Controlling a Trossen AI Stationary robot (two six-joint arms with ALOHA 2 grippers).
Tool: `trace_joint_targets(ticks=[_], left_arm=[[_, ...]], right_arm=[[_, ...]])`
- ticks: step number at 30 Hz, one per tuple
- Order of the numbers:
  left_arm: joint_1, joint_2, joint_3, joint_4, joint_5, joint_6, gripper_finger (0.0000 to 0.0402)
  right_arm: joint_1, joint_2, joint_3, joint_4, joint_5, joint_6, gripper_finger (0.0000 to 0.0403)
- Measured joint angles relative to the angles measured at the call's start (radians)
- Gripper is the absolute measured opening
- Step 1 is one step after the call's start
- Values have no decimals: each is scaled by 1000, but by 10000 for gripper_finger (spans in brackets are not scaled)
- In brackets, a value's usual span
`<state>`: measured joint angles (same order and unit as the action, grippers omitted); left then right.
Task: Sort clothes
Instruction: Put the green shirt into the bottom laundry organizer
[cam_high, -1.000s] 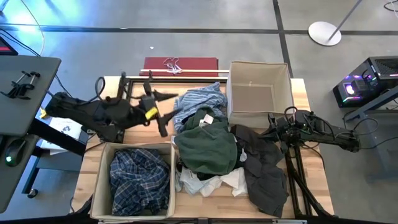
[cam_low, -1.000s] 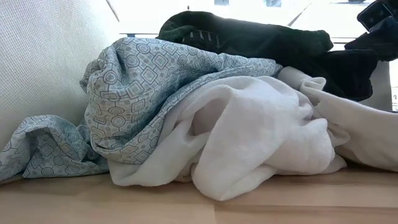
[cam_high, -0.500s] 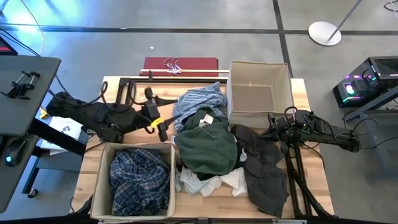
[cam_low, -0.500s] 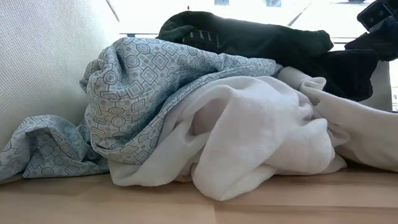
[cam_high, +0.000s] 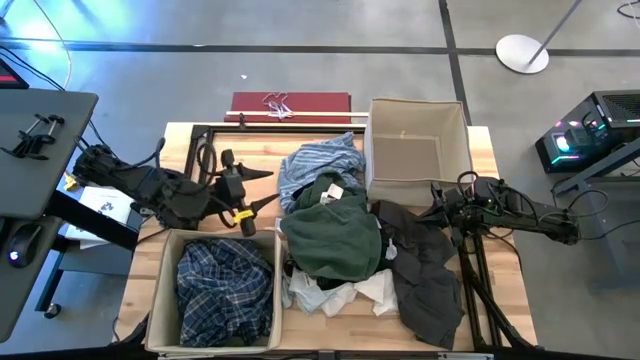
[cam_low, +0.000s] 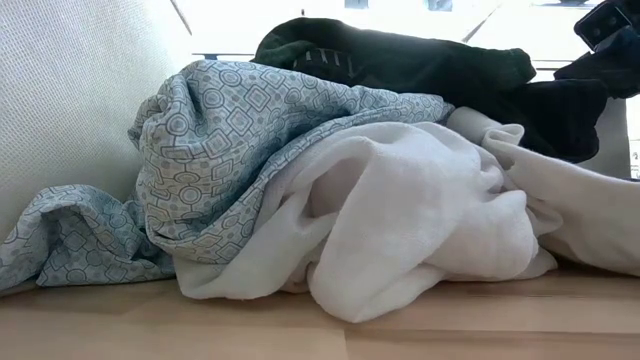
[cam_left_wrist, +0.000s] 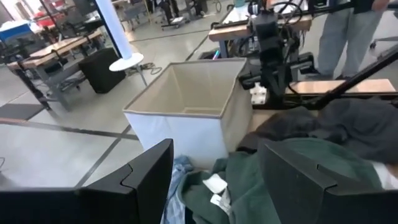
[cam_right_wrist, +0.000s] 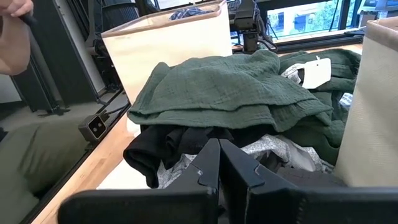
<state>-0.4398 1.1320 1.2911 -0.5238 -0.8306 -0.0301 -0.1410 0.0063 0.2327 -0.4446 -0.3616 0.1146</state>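
A pile of clothes lies mid-table: a light blue striped shirt (cam_high: 320, 165) at the far side, a dark green top (cam_high: 335, 230) on top, small white pieces (cam_high: 335, 295) near the front edge and a charcoal grey piece (cam_high: 425, 280) on the right. The navy-white plaid shirt (cam_high: 225, 290) lies in the near-left beige box (cam_high: 165, 290). My left gripper (cam_high: 262, 190) is open and empty, left of the pile, pointing at it; its wrist view shows the green top (cam_left_wrist: 292, 168) ahead. My right gripper (cam_high: 435, 208) is shut, low over the charcoal piece's far end.
A second beige box (cam_high: 415, 145) stands empty at the far right, next to the pile. A red flat case (cam_high: 290, 103) lies beyond the far edge. A black frame (cam_high: 200, 135) stands at the far left. A person (cam_left_wrist: 339, 31) stands beyond the table.
My left gripper has drawn back a little toward the table's left and near edges, turning about its wrist. The clothes have not moved.
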Motion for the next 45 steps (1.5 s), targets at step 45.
trace_joint_targets(ticks=[45], left_arm=[[477,133,-78,101,585,-1,227]], right_arm=[[0,0,0,0,0,0,0]])
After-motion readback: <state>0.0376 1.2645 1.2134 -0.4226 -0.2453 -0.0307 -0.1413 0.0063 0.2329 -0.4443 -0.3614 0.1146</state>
